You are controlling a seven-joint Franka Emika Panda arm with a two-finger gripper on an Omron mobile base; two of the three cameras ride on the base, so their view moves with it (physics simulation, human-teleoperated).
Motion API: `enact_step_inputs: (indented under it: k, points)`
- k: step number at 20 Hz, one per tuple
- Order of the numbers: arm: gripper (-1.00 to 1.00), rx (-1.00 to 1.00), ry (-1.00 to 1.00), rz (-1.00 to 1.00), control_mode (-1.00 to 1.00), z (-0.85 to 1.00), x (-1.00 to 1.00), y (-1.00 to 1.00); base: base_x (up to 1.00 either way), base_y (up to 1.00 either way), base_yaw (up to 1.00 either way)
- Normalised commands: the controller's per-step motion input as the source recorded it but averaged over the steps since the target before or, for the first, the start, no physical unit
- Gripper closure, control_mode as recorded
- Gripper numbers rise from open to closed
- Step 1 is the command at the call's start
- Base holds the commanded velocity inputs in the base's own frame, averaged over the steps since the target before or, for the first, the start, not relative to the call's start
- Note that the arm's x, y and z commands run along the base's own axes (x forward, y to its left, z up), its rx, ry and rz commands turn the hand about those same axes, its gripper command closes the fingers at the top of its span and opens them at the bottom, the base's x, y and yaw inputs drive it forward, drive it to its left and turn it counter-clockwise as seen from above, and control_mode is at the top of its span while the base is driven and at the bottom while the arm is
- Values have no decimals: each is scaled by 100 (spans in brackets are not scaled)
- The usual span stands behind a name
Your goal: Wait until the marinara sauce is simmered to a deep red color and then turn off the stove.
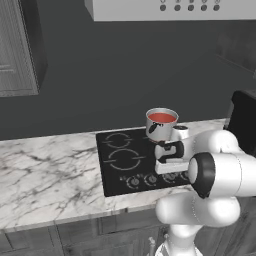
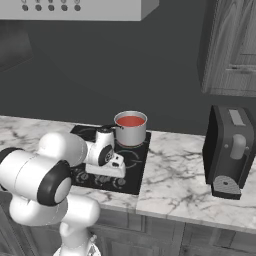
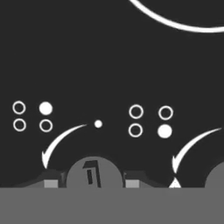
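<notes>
The marinara sauce (image 1: 162,118) (image 2: 130,121) shows red in a small steel pot (image 1: 161,128) (image 2: 131,133) on the back burner of the stove (image 1: 117,162) (image 2: 137,172), a black glass cooktop. My gripper (image 3: 92,180) (image 1: 170,172) (image 2: 106,175) points straight down at the stove's front row of knobs. In the hand view one round knob (image 3: 93,171) sits between my two fingertips (image 3: 51,180), which stand close on either side and are shut on it. The pot is behind the hand, apart from it.
Another knob (image 3: 217,176) shows at the right edge of the hand view, and a white burner ring (image 3: 175,22) at its top. A dark coffee machine (image 2: 230,150) stands on the marble counter (image 1: 45,175) right of the stove. A range hood (image 1: 175,9) hangs above.
</notes>
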Motion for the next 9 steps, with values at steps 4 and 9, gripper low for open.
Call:
enact_step_inputs:
  k: [4, 9]
  points:
    - [100, 0, 0, -30, -100, -25, -16, 0, 0, 0, 0]
    - [100, 0, 0, -29, -100, -25, -14, 0, 0, 0, 0]
